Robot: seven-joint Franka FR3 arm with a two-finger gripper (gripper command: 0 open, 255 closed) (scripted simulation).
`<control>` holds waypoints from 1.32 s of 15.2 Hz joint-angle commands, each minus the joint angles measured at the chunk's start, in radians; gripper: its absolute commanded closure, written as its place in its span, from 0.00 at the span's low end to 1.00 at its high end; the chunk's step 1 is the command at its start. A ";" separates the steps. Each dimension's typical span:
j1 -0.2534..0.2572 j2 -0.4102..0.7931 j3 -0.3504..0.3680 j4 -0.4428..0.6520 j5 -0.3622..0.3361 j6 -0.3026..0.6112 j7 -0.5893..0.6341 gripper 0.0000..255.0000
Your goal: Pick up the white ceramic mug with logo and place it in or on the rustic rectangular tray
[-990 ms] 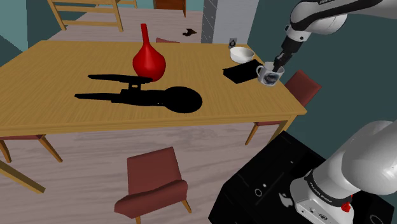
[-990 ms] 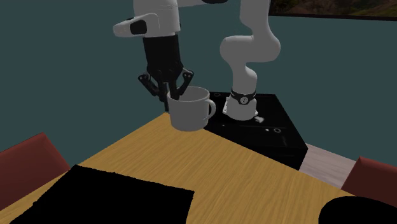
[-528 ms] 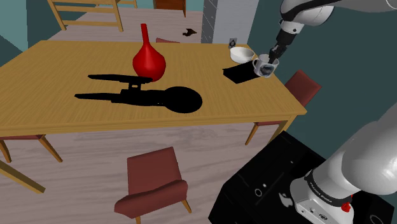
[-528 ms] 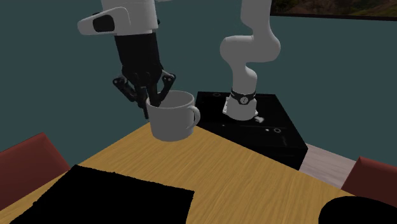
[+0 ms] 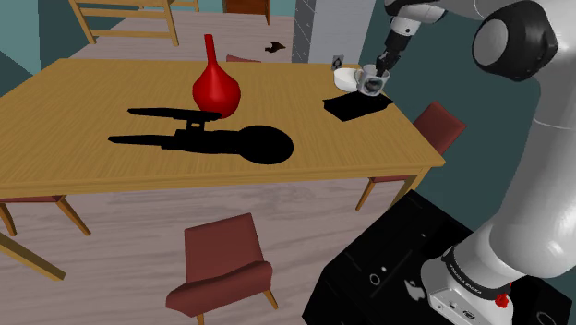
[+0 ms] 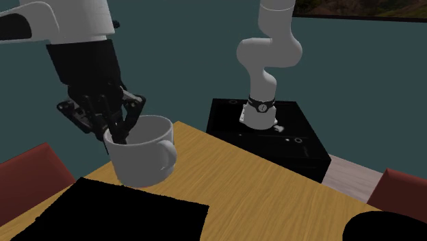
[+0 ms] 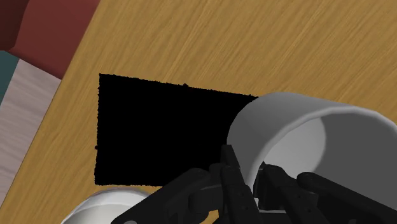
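The white mug (image 5: 371,85) hangs in the air, held by its rim in my gripper (image 5: 378,74), which is shut on it. It is above the far edge of the tray (image 5: 354,107), a flat black rectangle on the wooden table. In the second exterior view the mug (image 6: 141,152) hovers just above the tray (image 6: 116,211), its handle toward that view's right, and my gripper (image 6: 120,134) has one finger inside the rim. In the wrist view the fingers (image 7: 236,182) clasp the mug's wall (image 7: 280,121), with the tray (image 7: 159,137) below and beside it.
A white bowl (image 5: 349,78) sits on the table right behind the tray, also close under the hand (image 7: 105,207). A red vase (image 5: 216,87) and a black ship-shaped model (image 5: 214,138) stand mid-table. Dark red chairs (image 5: 438,123) flank the table. The black stand (image 6: 274,133) is beyond the table's edge.
My gripper has carried the mug up and toward the shoulder view's left, from beside the table's edge to over the tray, and closer to the second exterior camera.
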 commanded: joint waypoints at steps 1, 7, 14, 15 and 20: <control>-0.050 0.104 0.015 0.152 0.042 -0.058 -0.006 1.00; -0.182 0.354 0.064 0.549 0.112 -0.199 0.026 1.00; -0.154 0.345 0.063 0.433 0.115 -0.100 0.002 1.00; -0.152 0.345 0.063 0.420 0.116 -0.087 -0.001 1.00; -0.141 0.352 0.066 0.362 0.123 -0.027 -0.016 1.00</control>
